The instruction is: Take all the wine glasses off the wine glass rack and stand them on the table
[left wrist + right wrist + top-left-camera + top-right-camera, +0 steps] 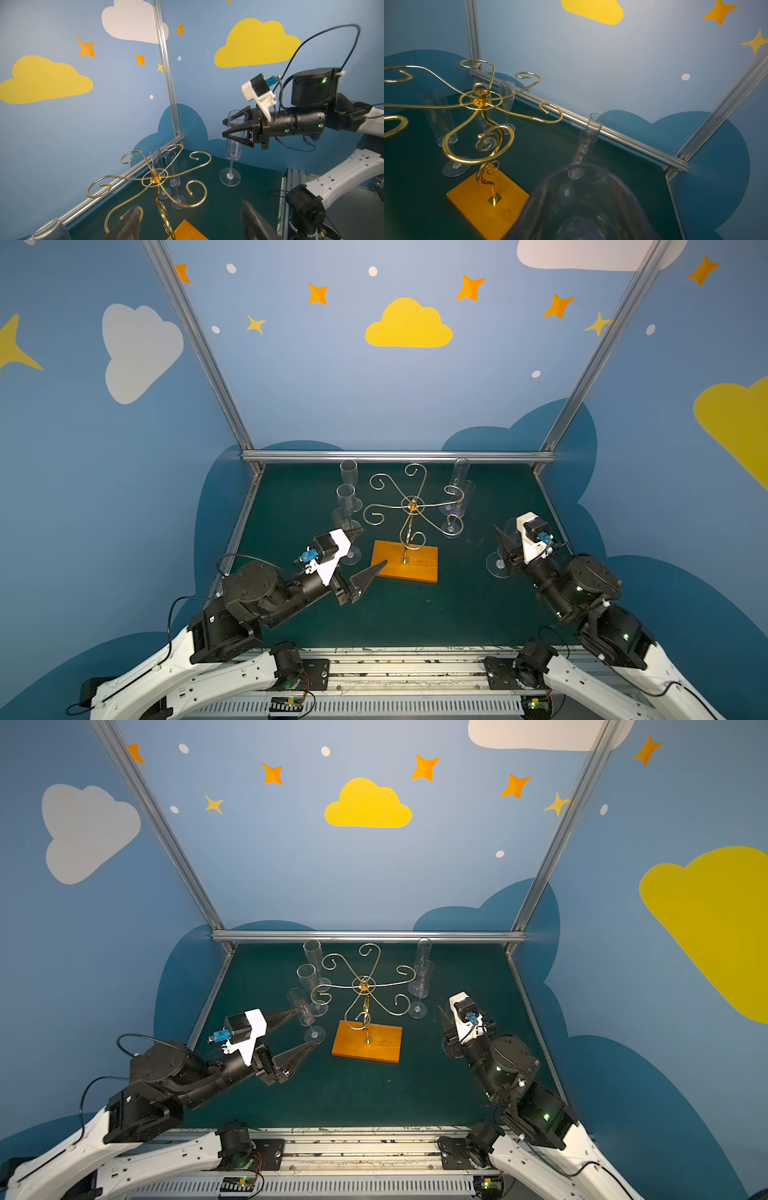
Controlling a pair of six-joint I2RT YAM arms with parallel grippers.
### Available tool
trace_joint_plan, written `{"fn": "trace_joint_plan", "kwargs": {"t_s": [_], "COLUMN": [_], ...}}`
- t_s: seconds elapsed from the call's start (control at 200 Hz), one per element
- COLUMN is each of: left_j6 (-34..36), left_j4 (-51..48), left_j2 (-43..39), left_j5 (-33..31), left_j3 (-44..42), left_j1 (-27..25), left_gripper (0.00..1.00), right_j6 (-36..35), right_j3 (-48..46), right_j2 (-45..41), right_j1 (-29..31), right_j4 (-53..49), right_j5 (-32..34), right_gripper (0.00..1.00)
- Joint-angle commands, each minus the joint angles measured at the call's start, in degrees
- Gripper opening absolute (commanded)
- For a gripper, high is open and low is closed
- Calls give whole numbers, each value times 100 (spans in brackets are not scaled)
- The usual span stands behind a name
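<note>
The right end effector (224, 127) is partly closed, its two dark fingers clamped on opposite sides of the bowl of the wine glass (233, 145), just under the rim. That glass is a clear tall flute. It is held upright with its round foot above the dark green tabletop (415, 614), near the right edge and well apart from the wine glass rack (411, 506). Nothing shows inside the bowl but the scene behind it; in the right wrist view its rim fills the lower part of the picture, blurred.

The left end effector (375, 546) is spread wide with nothing between its fingers, hovering near the left front corner of the rack's wooden base (405, 562). A second clear flute (298, 1000) stands just beside its outer finger, outside the gap.

The rack stands in the middle of the tabletop, its gold wire arms curling outward from an upright post. Two more flutes (347, 485) stand behind the second one, toward the back left corner, and another pair (462, 477) stands close together toward the back right corner. All are upright on the tabletop and see-through.
</note>
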Motion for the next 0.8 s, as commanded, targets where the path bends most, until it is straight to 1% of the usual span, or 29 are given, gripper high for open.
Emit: {"fn": "trace_joint_plan", "kwargs": {"t_s": [0.0, 0.18, 0.235, 0.31, 0.39, 0.441, 0.566, 0.796], "left_j6": [-147, -231, -250, -270, -286, -293, -288, -270], "left_j4": [-78, -74, -85, -94, -86, -64, -2, 46], "left_j2": [-52, -76, -57, -24, 11, 32, 99, 249], "left_j5": [-13, -67, -97, -118, -124, -133, -156, -168], "left_j3": [145, 111, 114, 142, 159, 157, 178, 230], "left_j1": [-8, -8, -8, -8, -7, -8, -6, -8], "left_gripper": [75, 76, 76, 76, 76, 76, 77, 77], "right_j6": [578, 1108, 1196, 1327, 1333, 1201, 991, 759], "right_j3": [-309, -923, -1180, -1393, -1577, -1711, -2070, -2019], "right_j2": [79, 384, 472, 608, 766, 841, 983, 1394], "right_j1": [-532, -1655, -1912, -2171, -2341, -2389, -2425, -2469], "right_j4": [606, 1265, 1601, 1973, 2332, 2601, 3313, 3474], "right_j5": [-839, -2099, -2465, -2798, -3105, -3288, -3495, -3718], "right_gripper": [30, 29, 29, 29, 29, 29, 29, 30]}}
